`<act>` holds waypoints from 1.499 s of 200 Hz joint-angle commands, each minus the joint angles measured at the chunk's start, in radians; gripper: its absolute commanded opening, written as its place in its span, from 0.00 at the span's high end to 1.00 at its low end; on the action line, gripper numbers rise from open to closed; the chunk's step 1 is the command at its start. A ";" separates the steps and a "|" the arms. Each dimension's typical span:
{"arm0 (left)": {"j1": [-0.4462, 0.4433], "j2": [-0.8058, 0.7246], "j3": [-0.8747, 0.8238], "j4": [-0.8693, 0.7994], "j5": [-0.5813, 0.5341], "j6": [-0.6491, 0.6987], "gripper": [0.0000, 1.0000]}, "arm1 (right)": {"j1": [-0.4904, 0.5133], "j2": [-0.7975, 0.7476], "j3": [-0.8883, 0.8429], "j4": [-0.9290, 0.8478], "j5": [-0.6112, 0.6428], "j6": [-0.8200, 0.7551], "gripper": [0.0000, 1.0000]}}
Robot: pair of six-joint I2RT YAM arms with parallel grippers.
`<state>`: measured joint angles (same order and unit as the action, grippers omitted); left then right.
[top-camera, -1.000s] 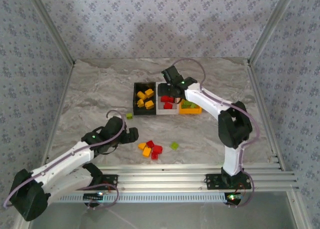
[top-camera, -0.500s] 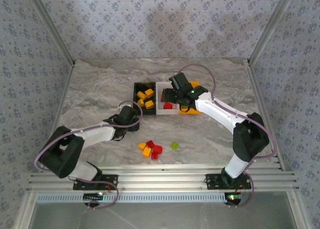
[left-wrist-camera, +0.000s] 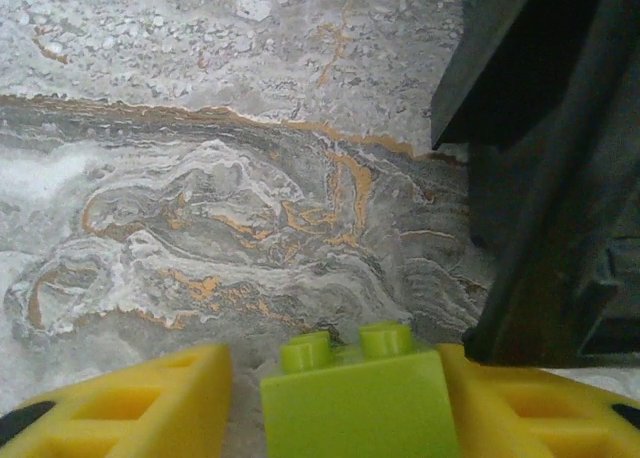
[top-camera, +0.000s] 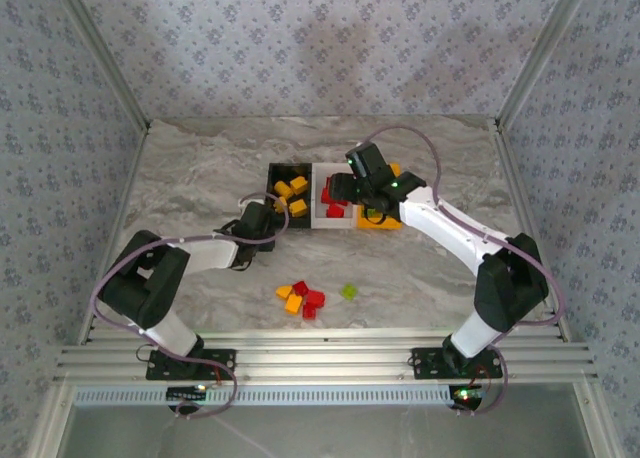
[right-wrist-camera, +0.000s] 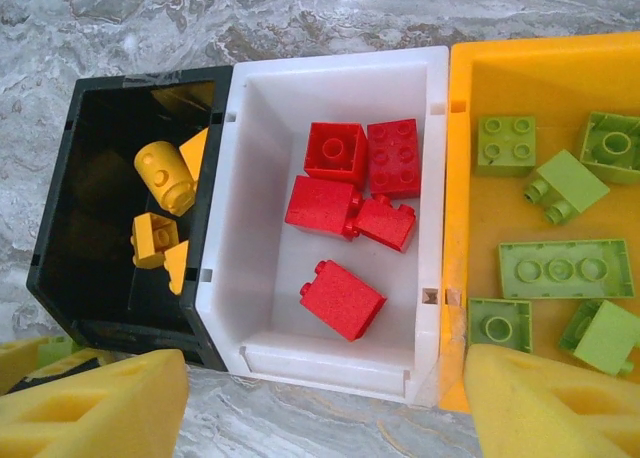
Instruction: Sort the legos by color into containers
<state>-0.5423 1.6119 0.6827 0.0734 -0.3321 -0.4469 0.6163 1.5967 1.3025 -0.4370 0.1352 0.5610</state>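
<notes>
At the 8 o'clock corner of the black bin, my left hand sits low over the marble desk. Left wrist view: my left hand straddles one light green brick, studs up, standing on the desk. The finger at 3 o'clock lies against the brick. A sliver of desk shows between the brick and the finger at 9 o'clock, so this hand is released and not clamped. The black bin's dark wall rises at 2 o'clock.

Top view: my right hand hangs above the row of three joined bins. Right wrist view: my right hand is released, its yellow fingers spread wide with nothing between them. From 9 to 3 o'clock:
- the black bin holds yellow-orange bricks;
- the white bin holds five red bricks;
- the orange bin holds light green bricks.

Loose pieces, top view: a small cluster of red and yellow-orange bricks lies on the desk at 6 o'clock from the bins. A single green brick lies near it at 3 o'clock, apart from both hands.
</notes>
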 commanded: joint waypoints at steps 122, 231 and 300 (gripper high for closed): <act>-0.353 -0.199 0.221 -0.159 0.065 -0.105 0.68 | -0.128 -0.307 -0.389 -0.033 0.075 0.146 0.25; -0.347 0.581 1.180 -0.331 0.221 -0.036 0.61 | -0.193 -0.527 -0.560 -0.090 0.056 0.158 0.25; -0.331 0.468 1.175 -0.281 0.221 -0.055 0.22 | -0.149 -0.523 -0.577 -0.026 -0.092 0.083 0.23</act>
<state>-0.8764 2.2280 1.9285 -0.2539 -0.1192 -0.4934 0.4408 1.0843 0.7357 -0.4950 0.1291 0.6945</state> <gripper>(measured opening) 0.758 0.770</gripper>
